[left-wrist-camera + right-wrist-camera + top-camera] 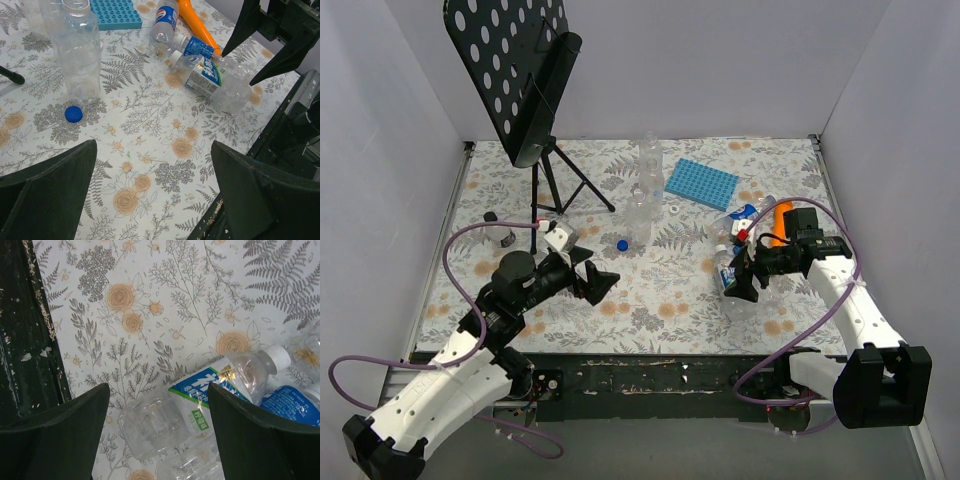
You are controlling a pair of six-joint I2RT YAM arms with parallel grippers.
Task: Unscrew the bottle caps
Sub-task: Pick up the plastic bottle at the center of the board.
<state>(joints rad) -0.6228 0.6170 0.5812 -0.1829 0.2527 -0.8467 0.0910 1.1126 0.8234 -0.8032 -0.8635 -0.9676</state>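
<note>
Several clear bottles stand upright mid-table (642, 200), the nearest without a cap (80, 52). A loose blue cap (622, 243) lies beside them (73, 114). More bottles lie on their sides at the right (735, 268). One has a blue-and-white label (200, 400) and a white cap (278, 357). My right gripper (743, 283) is open and hovers over this bottle's lower half (159, 387). My left gripper (602, 282) is open and empty above bare table (154, 145), near the blue cap.
A blue ridged tray (701, 184) and an orange stick (775, 222) lie behind the lying bottles. A black music stand (535, 90) stands at the back left. The table's dark front edge (30, 340) is close to the right gripper.
</note>
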